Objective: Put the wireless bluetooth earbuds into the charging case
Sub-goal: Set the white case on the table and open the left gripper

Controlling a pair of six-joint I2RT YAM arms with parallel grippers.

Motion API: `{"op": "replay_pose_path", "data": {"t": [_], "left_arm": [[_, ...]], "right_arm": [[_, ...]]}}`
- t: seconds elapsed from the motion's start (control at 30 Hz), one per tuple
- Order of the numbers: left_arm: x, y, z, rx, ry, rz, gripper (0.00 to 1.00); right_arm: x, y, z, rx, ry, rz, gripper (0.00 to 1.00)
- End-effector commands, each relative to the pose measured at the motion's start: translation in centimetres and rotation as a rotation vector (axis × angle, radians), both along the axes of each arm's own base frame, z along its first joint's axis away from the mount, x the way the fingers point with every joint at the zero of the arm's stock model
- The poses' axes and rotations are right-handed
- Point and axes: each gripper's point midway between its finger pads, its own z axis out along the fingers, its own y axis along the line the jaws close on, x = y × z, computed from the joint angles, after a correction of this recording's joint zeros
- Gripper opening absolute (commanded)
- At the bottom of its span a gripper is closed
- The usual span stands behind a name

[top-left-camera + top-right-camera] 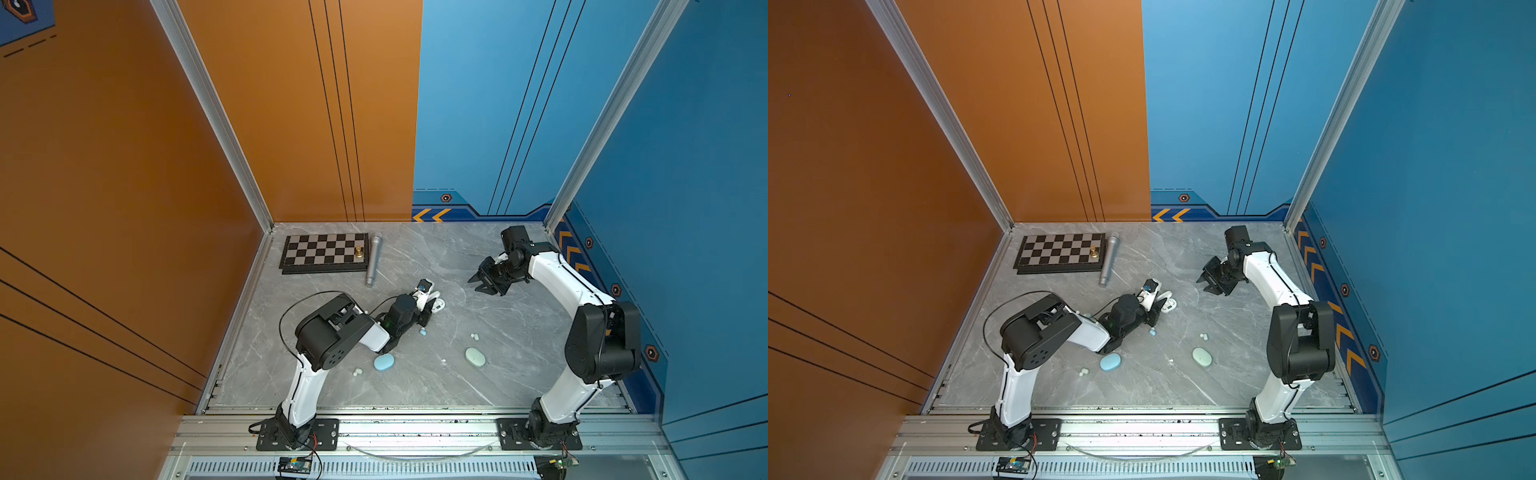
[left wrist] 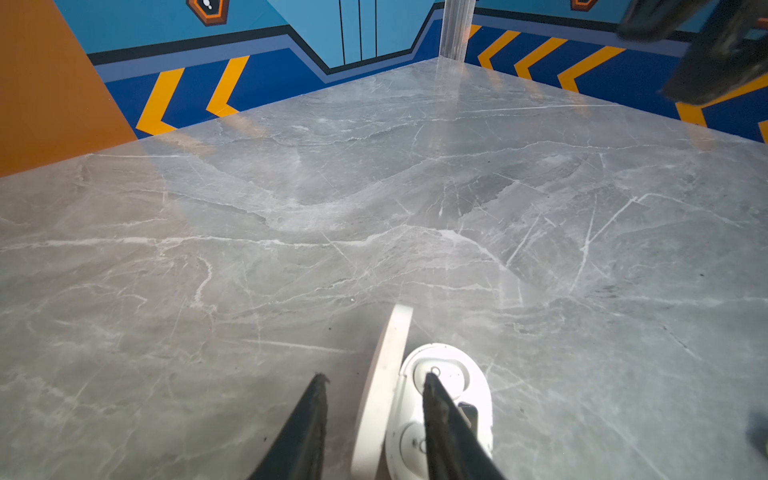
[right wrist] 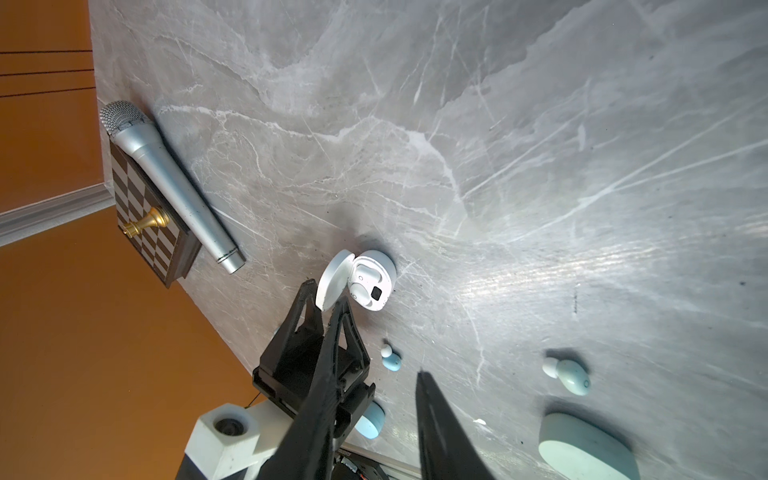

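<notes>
The white charging case (image 2: 451, 376) lies open on the grey table, its lid (image 2: 384, 382) standing up. A white rounded shape sits in each well. My left gripper (image 2: 374, 377) is open, one finger on the table side of the lid, the other over the case's base. In both top views it is at the case (image 1: 438, 304) (image 1: 1169, 305). Loose earbuds lie around: a light blue one (image 3: 390, 359), pale green ones (image 1: 474, 336) and another pair (image 1: 357, 372). My right gripper (image 1: 478, 283) hangs open and empty, raised to the right of the case.
A light blue closed case (image 1: 383, 362) lies near my left forearm and a pale green closed case (image 1: 475, 357) toward the front. A chessboard (image 1: 320, 251) with a gold piece (image 1: 359, 251) and a silver microphone (image 1: 372, 259) are at the back left.
</notes>
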Motion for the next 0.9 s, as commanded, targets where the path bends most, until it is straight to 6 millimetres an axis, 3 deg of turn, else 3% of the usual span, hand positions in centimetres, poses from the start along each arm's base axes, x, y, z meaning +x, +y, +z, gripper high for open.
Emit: {"op": "replay_pose_path", "data": {"t": [0.0, 0.1, 0.23, 0.37, 0.5, 0.67, 0.87], "left_arm": [[-0.2, 1.0, 2.2, -0.021, -0.034, 0.013, 0.55], [-1.3, 2.3, 4.4, -0.02, -0.061, 0.01, 0.68], [-3.6, 5.0, 7.8, 0.024, -0.093, 0.003, 0.98], [-6.2, 8.8, 10.2, 0.159, -0.093, 0.001, 0.98], [-8.5, 12.7, 11.3, 0.327, -0.064, 0.007, 0.98], [-10.1, 17.2, 13.1, 0.444, -0.02, 0.1, 0.98], [-12.2, 18.8, 13.7, 0.485, 0.046, 0.079, 0.98]], "right_arm": [[0.1, -0.9, 0.3, -0.076, -0.016, 0.031, 0.42], [0.4, -1.4, 0.6, -0.162, -0.055, 0.072, 0.51], [0.8, -1.4, 0.5, -0.294, -0.104, 0.129, 0.62], [1.4, 0.2, 0.0, -0.412, -0.152, 0.201, 0.72], [2.2, 3.1, -1.0, -0.452, -0.187, 0.243, 0.87], [3.5, 7.3, -2.7, -0.464, -0.198, 0.29, 0.88], [3.4, 9.5, -5.3, -0.513, -0.169, 0.321, 0.88]]}}
